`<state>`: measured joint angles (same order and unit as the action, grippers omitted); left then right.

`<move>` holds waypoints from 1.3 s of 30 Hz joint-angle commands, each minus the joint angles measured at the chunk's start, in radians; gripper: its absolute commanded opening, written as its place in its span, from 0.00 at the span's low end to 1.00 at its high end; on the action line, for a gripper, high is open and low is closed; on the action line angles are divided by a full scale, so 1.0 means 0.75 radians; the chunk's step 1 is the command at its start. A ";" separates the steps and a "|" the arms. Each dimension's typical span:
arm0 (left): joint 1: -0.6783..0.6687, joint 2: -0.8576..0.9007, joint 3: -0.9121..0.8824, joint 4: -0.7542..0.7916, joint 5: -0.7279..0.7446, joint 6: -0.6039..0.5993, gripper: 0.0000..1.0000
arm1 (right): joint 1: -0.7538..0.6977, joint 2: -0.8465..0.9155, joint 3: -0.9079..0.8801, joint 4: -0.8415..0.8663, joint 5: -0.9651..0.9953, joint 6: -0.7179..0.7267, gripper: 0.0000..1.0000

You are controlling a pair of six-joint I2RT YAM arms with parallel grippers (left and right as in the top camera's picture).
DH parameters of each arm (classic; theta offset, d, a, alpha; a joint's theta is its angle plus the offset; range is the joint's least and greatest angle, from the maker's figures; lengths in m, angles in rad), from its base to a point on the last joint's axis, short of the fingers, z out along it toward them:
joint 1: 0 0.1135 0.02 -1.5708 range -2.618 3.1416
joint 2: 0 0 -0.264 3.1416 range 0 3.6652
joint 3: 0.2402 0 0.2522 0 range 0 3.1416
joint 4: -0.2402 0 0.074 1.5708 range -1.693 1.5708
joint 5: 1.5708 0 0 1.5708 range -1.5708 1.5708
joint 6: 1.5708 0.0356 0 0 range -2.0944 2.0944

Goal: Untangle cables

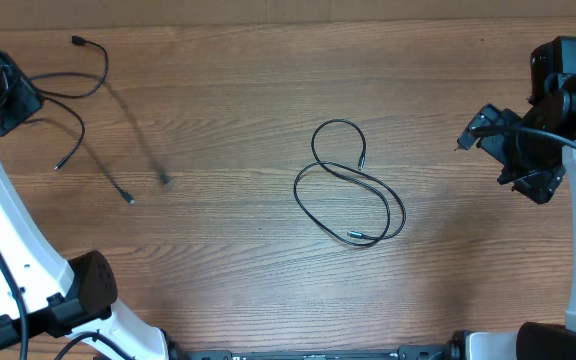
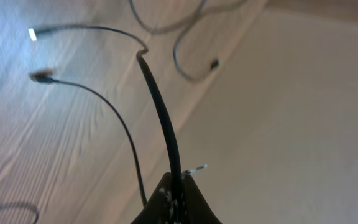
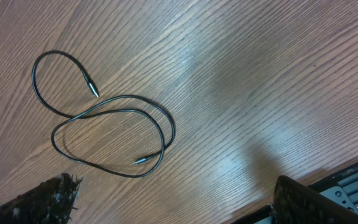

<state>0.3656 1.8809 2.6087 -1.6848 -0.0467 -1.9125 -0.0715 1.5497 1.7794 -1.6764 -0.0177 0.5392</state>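
My left gripper (image 1: 6, 98) is at the far left edge of the wooden table (image 1: 228, 250), shut on a black cable (image 2: 160, 106) that rises from its jaws (image 2: 178, 188) in the left wrist view. Another black cable lies on the table near it, one end curling to a plug at the back (image 1: 76, 41), the other bending down, and a blurred strand ends near two plugs (image 1: 128, 200). A separate black cable (image 1: 353, 237) lies in loose loops at the centre and also shows in the right wrist view (image 3: 73, 117). My right gripper (image 1: 503, 150) is open and empty (image 3: 176, 205), right of that cable.
The table's far edge runs past the left gripper, with plain beige floor beyond it (image 2: 291, 124). Both white arms reach in from the front corners, the left arm's elbow (image 1: 83, 285) at the front left. The table's near edge shows in the right wrist view (image 3: 347, 177).
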 commanded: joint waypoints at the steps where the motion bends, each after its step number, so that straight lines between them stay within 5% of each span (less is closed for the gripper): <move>1: 0.055 0.057 -0.039 -0.006 -0.160 -0.002 0.04 | -0.004 0.004 0.009 0.004 0.018 0.005 1.00; 21: 0.454 0.268 -0.285 0.024 -0.387 0.133 0.04 | -0.004 0.004 0.009 0.004 0.018 0.005 1.00; 28: 0.475 0.416 -0.290 0.216 -0.557 0.632 0.04 | -0.004 0.004 0.009 0.004 0.018 0.005 1.00; 32: 0.475 0.503 -0.290 0.374 -0.494 0.931 0.05 | -0.004 0.004 0.009 0.004 0.018 0.005 1.00; 34: 0.475 0.542 -0.290 0.450 -0.405 1.103 0.33 | -0.004 0.004 0.009 0.004 0.018 0.005 1.00; 35: 0.475 0.563 -0.290 0.479 -0.357 1.176 0.64 | -0.004 0.004 0.009 0.004 0.018 0.005 1.00; 36: 0.474 0.581 -0.290 0.496 -0.313 1.223 0.81 | -0.004 0.004 0.009 0.004 0.018 0.005 1.00; 39: 0.472 0.617 -0.290 0.506 -0.250 1.282 0.90 | -0.004 0.004 0.009 0.004 0.018 0.005 1.00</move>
<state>0.7216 2.3199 2.3939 -1.3083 -0.3061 -1.1210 -0.0715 1.5497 1.7794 -1.6764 -0.0177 0.5388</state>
